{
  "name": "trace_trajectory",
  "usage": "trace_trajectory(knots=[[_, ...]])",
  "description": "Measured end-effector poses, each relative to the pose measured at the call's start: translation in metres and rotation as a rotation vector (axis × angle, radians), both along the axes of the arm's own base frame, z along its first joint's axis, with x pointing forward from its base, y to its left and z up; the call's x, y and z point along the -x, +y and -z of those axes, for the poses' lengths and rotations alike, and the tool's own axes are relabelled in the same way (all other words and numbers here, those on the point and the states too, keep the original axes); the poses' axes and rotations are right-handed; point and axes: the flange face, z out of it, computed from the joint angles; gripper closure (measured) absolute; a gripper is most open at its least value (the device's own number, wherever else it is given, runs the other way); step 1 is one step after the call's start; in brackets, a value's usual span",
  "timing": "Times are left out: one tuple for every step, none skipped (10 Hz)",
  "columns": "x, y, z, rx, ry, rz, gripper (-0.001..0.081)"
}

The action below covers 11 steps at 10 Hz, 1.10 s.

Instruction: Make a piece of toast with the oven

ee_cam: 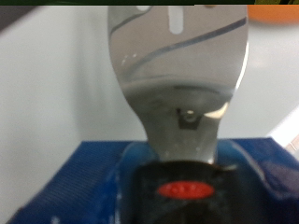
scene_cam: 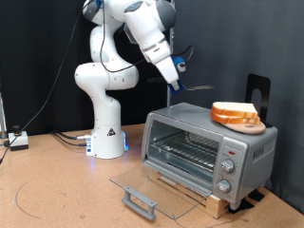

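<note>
Dark backdrop [scene_cam: 38,38], brown tabletop [scene_cam: 57,185]

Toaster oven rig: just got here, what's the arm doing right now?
The white Panda arm's gripper is raised above and behind the boxy silver toaster oven, holding a flat metal spatula by its black handle. The oven's glass door is already folded down open, and the wire rack inside shows no bread. The bread slices with orange-brown crust sit on the oven's top, untouched by the spatula. The wrist view shows mostly the slotted blade, with an orange sliver at one corner.

Arm raised, bent forward; gripper [scene_cam: 175,74] angled downward.
</note>
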Motion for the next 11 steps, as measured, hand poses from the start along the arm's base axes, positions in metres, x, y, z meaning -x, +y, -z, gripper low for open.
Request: trace_trajectory(knots=[[-0.005, -0.014, 0.001, 0.014, 0.007, 0.037, 0.0410], [-0.009, -0.029, 0.001, 0.023, 0.011, 0.073, 0.0410], [-0.012, -0.042, 0.003, 0.029, 0.018, 0.099, 0.0410], [-0.014, -0.057, 0.004, 0.032, 0.021, 0.111, 0.0410], [-0.016, -0.071, 0.007, 0.033, 0.021, 0.113, 0.0410], [-0.018, -0.086, 0.010, 0.028, 0.020, 0.112, 0.0410], [-0.019, -0.099, 0.013, 0.027, 0.017, 0.102, 0.0410], [-0.023, -0.106, 0.015, 0.021, 0.020, 0.088, 0.0410], [-0.023, -0.105, 0.015, 0.023, 0.022, 0.089, 0.0410], [-0.023, -0.103, 0.015, 0.028, 0.022, 0.082, 0.0410], [-0.024, -0.099, 0.016, 0.049, 0.025, 0.062, 0.0410]])
